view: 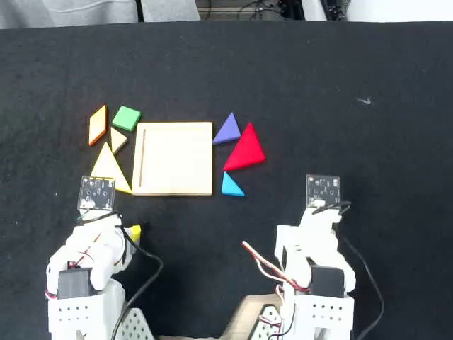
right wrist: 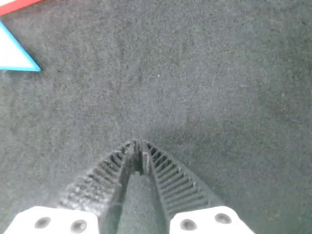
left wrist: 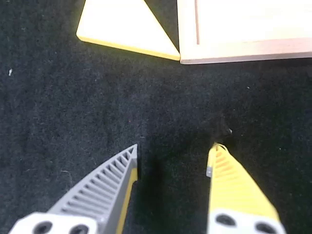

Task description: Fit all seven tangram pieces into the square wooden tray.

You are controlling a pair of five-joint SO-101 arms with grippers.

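The square wooden tray (view: 174, 185) lies bare in the middle of the black cloth; its near corner (left wrist: 229, 56) is seen from the left wrist. Left of it lie an orange parallelogram (view: 98, 125), a green square (view: 127, 118), a small pale triangle (view: 117, 139) and a large yellow triangle (view: 109, 167) (left wrist: 127, 25). On its right are a purple triangle (view: 227, 129), a large red triangle (view: 245, 149) and a small blue triangle (view: 231, 185) (right wrist: 12, 57). My left gripper (left wrist: 174, 157) is open over bare cloth just short of the yellow triangle. My right gripper (right wrist: 138, 146) is shut, holding nothing.
Both arm bases stand at the near table edge, with the left arm (view: 95, 241) and the right arm (view: 315, 244) folded back. Bare black cloth stretches beyond the pieces and to the far right.
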